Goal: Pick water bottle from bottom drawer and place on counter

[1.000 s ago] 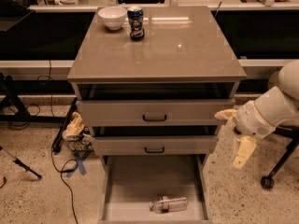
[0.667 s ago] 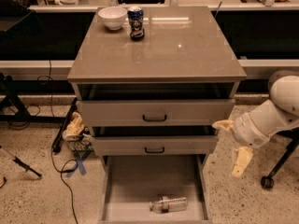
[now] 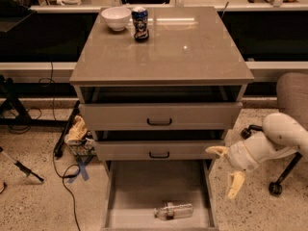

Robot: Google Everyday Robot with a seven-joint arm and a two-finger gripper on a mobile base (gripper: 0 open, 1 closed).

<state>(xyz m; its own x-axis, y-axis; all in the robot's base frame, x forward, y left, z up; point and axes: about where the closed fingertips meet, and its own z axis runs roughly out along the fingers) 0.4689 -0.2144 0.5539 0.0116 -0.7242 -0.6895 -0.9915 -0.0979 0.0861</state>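
Your gripper (image 3: 219, 173) has come down and in toward the bottom drawer (image 3: 144, 186) over the last second. It now hangs just outside the drawer's right wall, above floor level. Its 2 fingers are splayed wide with nothing between them.

The water bottle (image 3: 174, 210) hasn't budged. It lies on its side on the drawer floor, close to the front edge and a little right of the drawer's middle. So this reads as the approach: no contact yet, and both the pick and the place are ahead of you.

Mind the edges:
- The drawer's low right wall stands between gripper and bottle, so you'll likely need to go over it, not through it.
- The 2 handled drawers (image 3: 159, 153) stack right above the drawer's back end. The bottle sits well forward of them, so the room straight above it looks open.
- A chair caster (image 3: 275, 188) sits on the floor off the drawer's right side, near your arm's elbow.

High above the drawer, the bench (image 3: 192, 52) carries a bowl (image 3: 116, 17) and a dark can (image 3: 140, 23) at its far left corner. The near and right parts of the top look like the easy landing spot.
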